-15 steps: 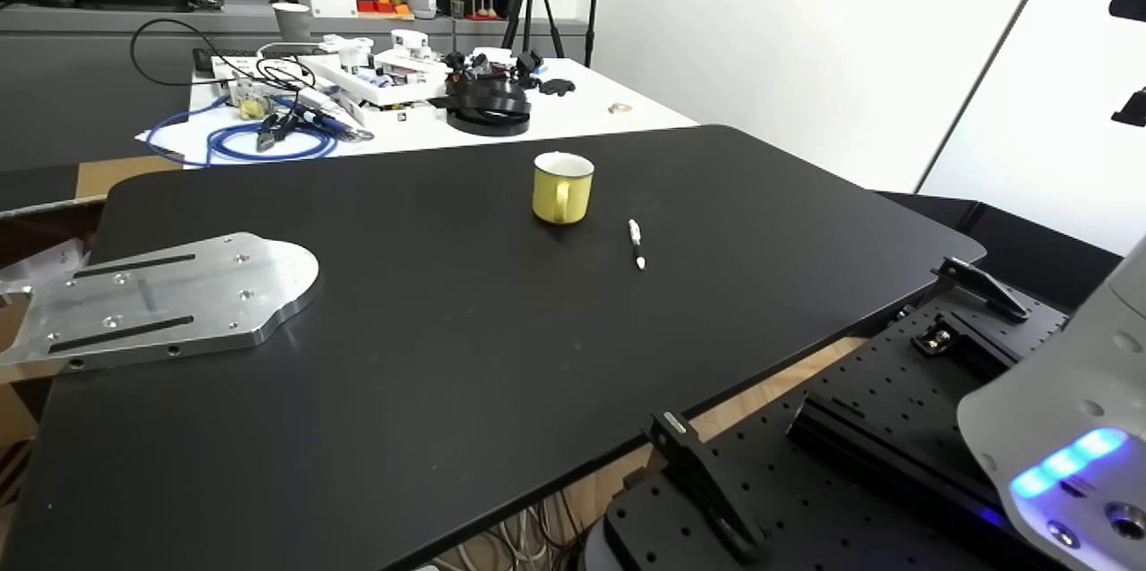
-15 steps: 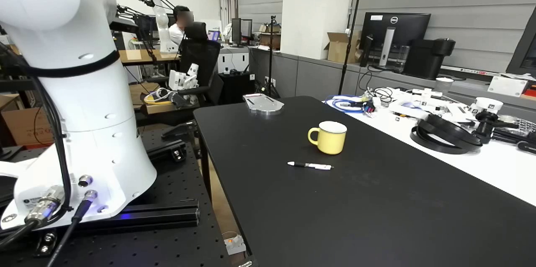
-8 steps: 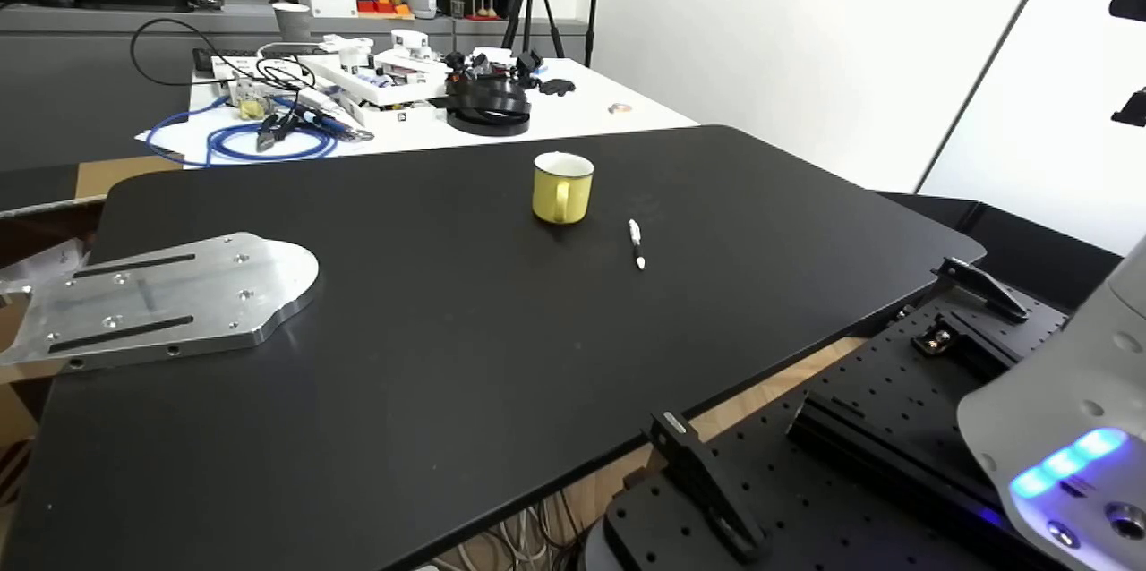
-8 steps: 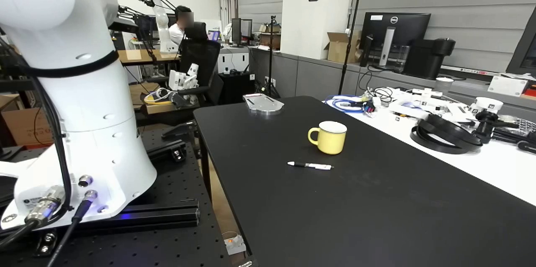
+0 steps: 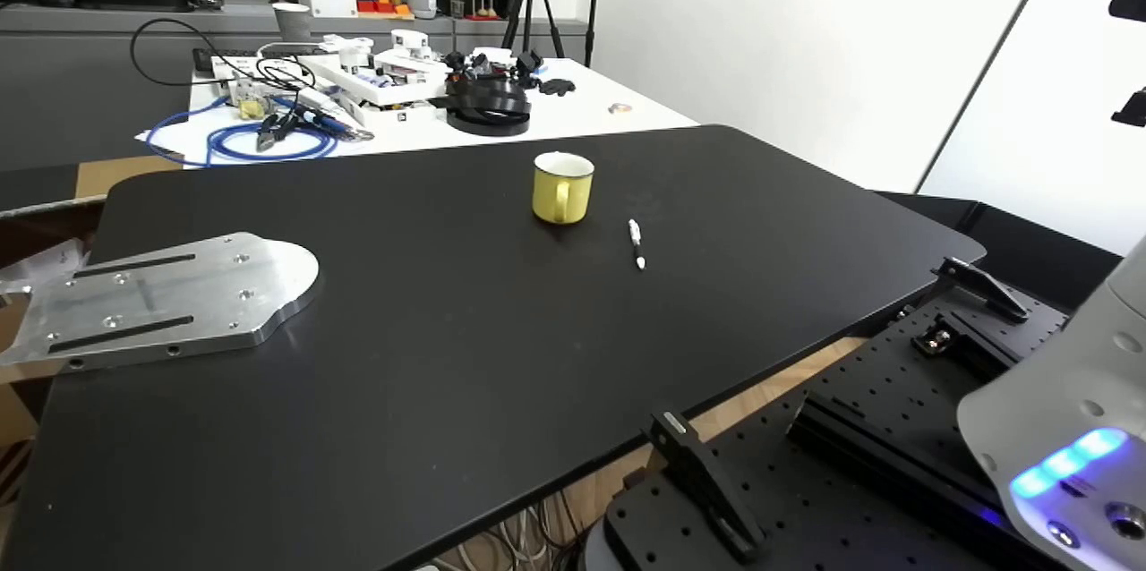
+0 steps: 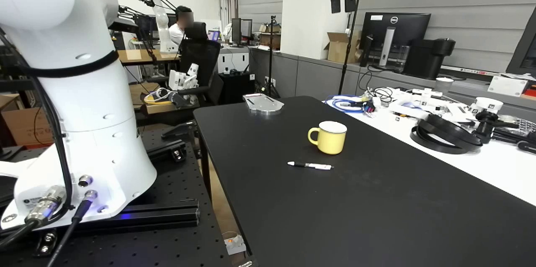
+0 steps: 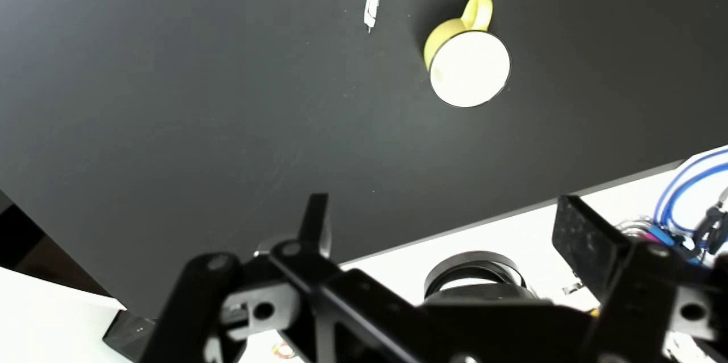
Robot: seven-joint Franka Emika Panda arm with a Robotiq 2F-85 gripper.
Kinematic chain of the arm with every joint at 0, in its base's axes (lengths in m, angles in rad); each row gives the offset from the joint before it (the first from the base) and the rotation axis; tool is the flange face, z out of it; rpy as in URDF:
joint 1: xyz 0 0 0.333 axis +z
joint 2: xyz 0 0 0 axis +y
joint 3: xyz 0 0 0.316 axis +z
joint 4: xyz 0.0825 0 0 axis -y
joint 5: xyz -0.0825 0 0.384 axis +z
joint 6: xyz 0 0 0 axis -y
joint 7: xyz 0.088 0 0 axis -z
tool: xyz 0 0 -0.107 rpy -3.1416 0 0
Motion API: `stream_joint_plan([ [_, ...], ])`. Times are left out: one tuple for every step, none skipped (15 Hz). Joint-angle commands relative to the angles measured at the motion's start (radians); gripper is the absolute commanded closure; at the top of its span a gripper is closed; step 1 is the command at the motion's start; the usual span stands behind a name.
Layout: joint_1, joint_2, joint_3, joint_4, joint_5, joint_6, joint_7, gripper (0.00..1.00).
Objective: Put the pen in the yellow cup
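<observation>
In exterior view: white arm upright at far left; pen flat on bench; yellow cup upright nearby; pincer farther right, well above bench, pointing down, jaws wide apart in wrist view.

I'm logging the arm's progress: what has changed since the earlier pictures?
In an exterior view, the open gripper has moved down and rightward across the picture; nothing was grasped or released. The pen and yellow cup stayed put on the black table.
</observation>
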Motion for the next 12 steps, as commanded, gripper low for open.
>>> stream_joint_plan([
  [0.014, 0.018, -0.011, 0.005, 0.013, 0.023, 0.002, 0.00],
  [0.018, 0.034, -0.012, 0.009, 0.025, 0.037, 0.002, 0.00],
  [0.020, 0.045, -0.013, 0.013, 0.028, 0.042, 0.002, 0.00],
  [0.021, 0.051, -0.013, 0.017, 0.028, 0.043, 0.002, 0.00],
  [0.022, 0.052, -0.013, 0.019, 0.029, 0.043, 0.002, 0.00],
  [0.021, 0.052, -0.013, 0.021, 0.029, 0.043, 0.002, 0.00],
  [0.021, 0.052, -0.013, 0.022, 0.029, 0.043, 0.002, 0.00],
  [0.021, 0.052, -0.013, 0.023, 0.029, 0.043, 0.002, 0.00],
  [0.021, 0.052, -0.013, 0.023, 0.029, 0.043, 0.002, 0.00],
  [0.021, 0.052, -0.014, 0.023, 0.029, 0.043, 0.002, 0.00],
  [0.021, 0.052, -0.014, 0.023, 0.029, 0.043, 0.002, 0.00],
  [0.021, 0.052, -0.014, 0.023, 0.029, 0.043, 0.002, 0.00],
])
